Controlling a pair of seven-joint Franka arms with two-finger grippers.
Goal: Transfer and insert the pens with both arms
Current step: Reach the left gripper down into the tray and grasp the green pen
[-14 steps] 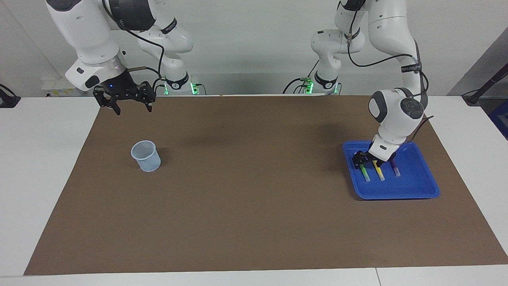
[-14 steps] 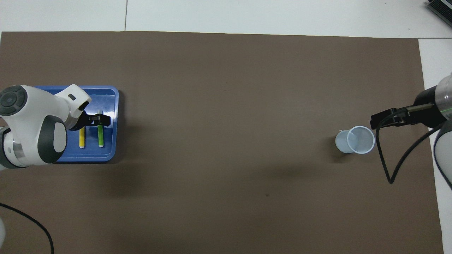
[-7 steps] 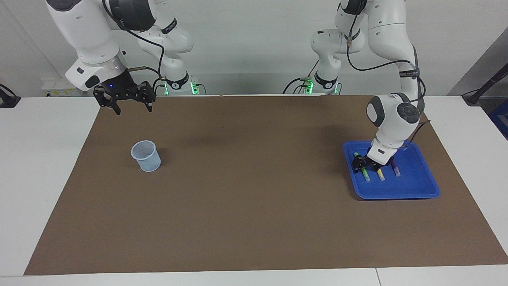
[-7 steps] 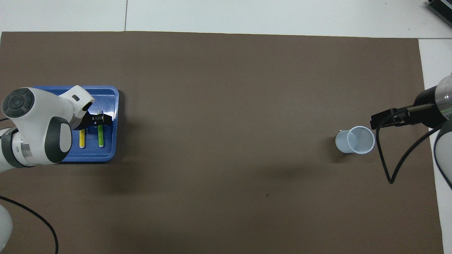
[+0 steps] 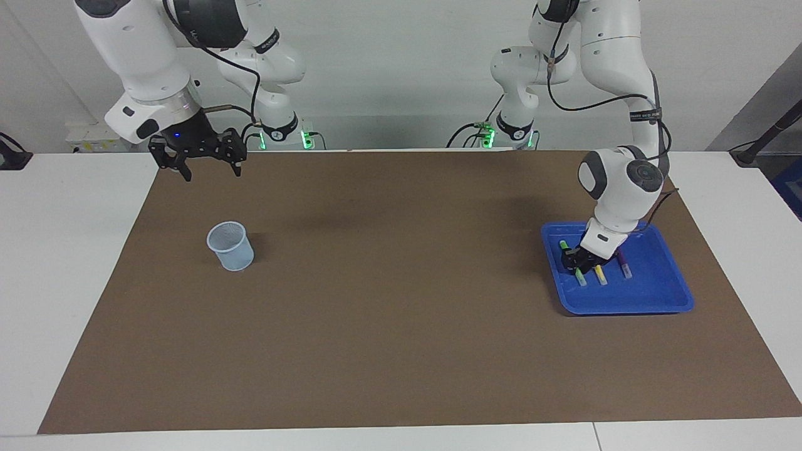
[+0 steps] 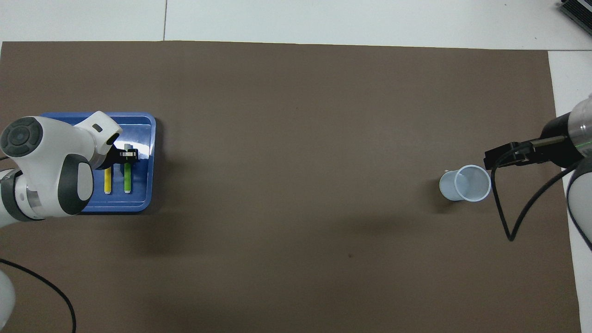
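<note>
Lighting: bright, even, from above. Shadows: soft, on brown mat. Glare: small patch on blue tray. Focus: sharp throughout.

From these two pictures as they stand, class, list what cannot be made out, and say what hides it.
- Purple pen: hidden in the overhead view by the left arm's wrist.
- Green pen: its middle covered by the left gripper in both views.
- Right gripper: in the overhead view only partly shown, beside the cup.
- Blue tray: partly covered overhead by the left arm.
</note>
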